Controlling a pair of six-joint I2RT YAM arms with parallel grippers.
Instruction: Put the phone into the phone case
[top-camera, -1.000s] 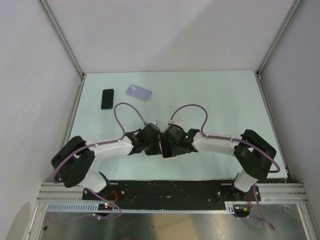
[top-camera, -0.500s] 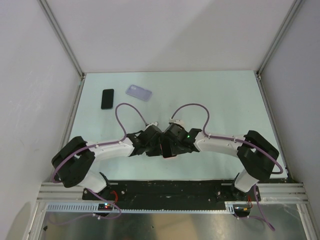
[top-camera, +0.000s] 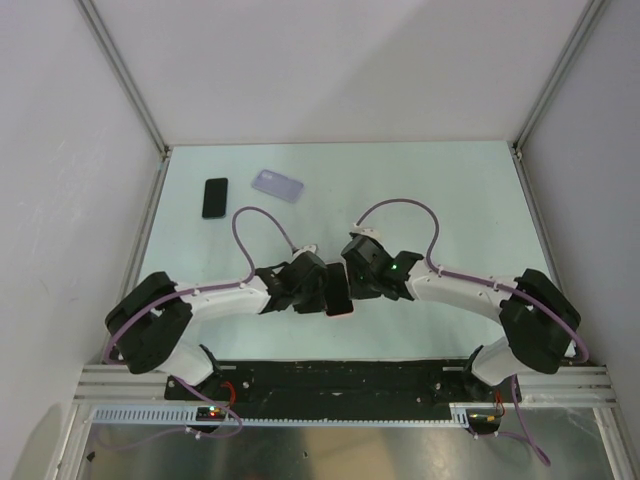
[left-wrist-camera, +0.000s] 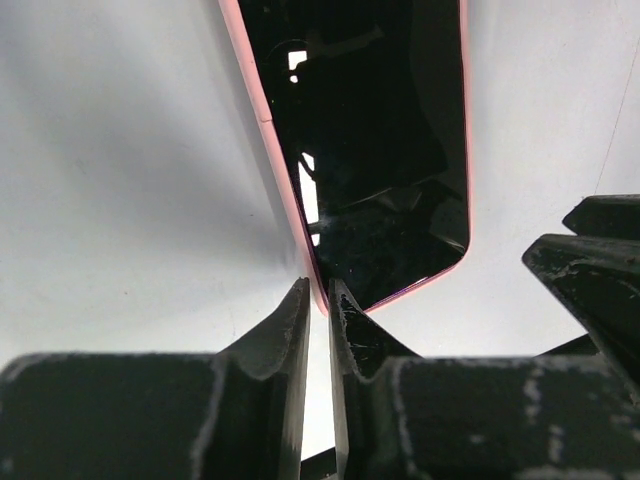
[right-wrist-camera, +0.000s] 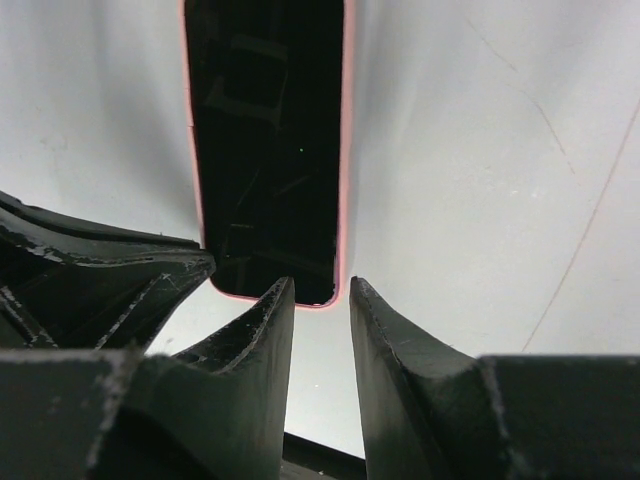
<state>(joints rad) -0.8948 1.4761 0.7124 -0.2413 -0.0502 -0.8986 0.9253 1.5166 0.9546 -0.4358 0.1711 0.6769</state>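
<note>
— Across the desk (top-camera: 450, 200), what is there, and how many of each?

— One pale green desk between white walls. Two arms reach inward from its near edge: the left arm (top-camera: 215, 295) and the right arm (top-camera: 460, 290), each white with black joints and one purple cable. Their wrists meet near the middle of the near side.

— And the smaller things?

— Two phones and one phone case (top-camera: 277, 185). The black phone (top-camera: 214, 197) lies flat at the far left. The case, translucent lilac, lies flat near its right, not touching it. The pink-edged phone (top-camera: 338, 293) is on the desk, between the two wrists, well apart from the case.

— Who touches it?

— The left fingers (left-wrist-camera: 298, 312) are pressed almost together on the pink rim near one corner of the dark screen (left-wrist-camera: 370, 150). The right fingers (right-wrist-camera: 272, 312) stand apart, with clear desk showing between them. The phone's rounded end (right-wrist-camera: 265, 150) sits just ahead of their tips, and I cannot tell whether they touch it.
</note>
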